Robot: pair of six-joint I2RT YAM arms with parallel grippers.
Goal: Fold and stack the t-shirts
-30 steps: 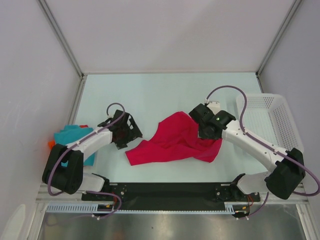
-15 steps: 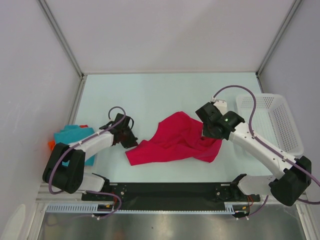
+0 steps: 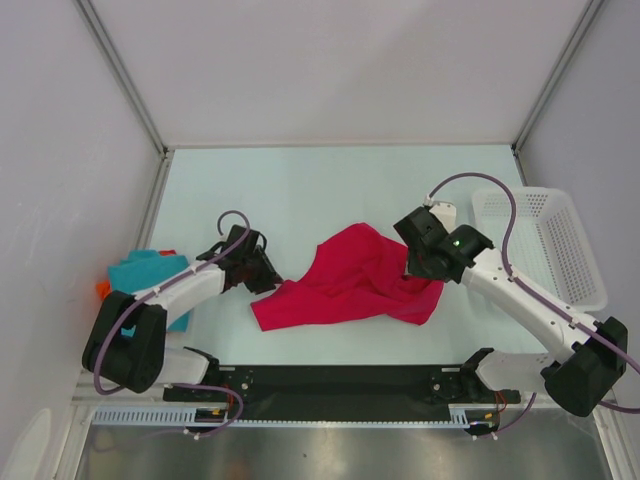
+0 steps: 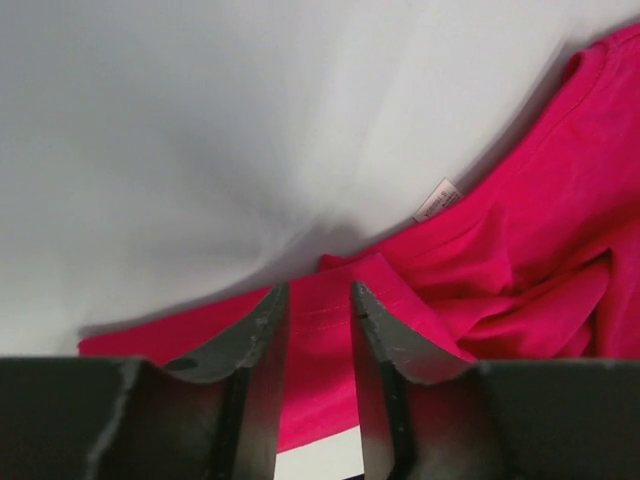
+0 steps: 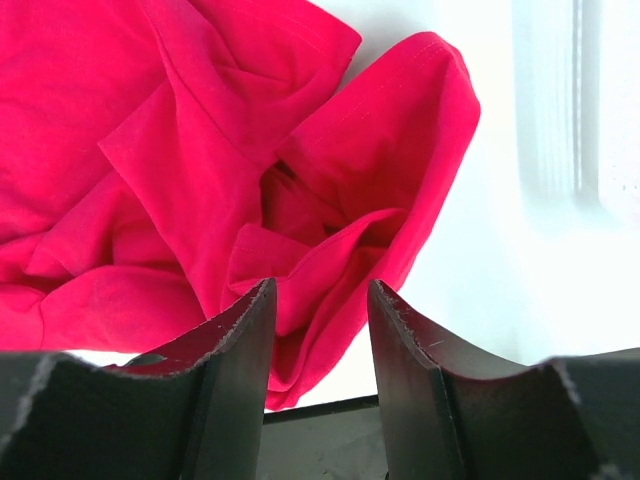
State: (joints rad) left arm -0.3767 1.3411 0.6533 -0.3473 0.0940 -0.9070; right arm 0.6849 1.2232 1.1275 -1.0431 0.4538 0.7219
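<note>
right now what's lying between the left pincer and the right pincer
The crumpled crimson t-shirt fills the stretch between the left pincer and the right pincer. The top view shows it best.

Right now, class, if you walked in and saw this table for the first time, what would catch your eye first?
The crumpled crimson-pink t-shirt in the middle of the table, the brightest thing there. The left claw is at its left edge and the right claw over its right side. A teal-blue t-shirt lies at the table's left edge, a white mesh basket at its right.
</note>
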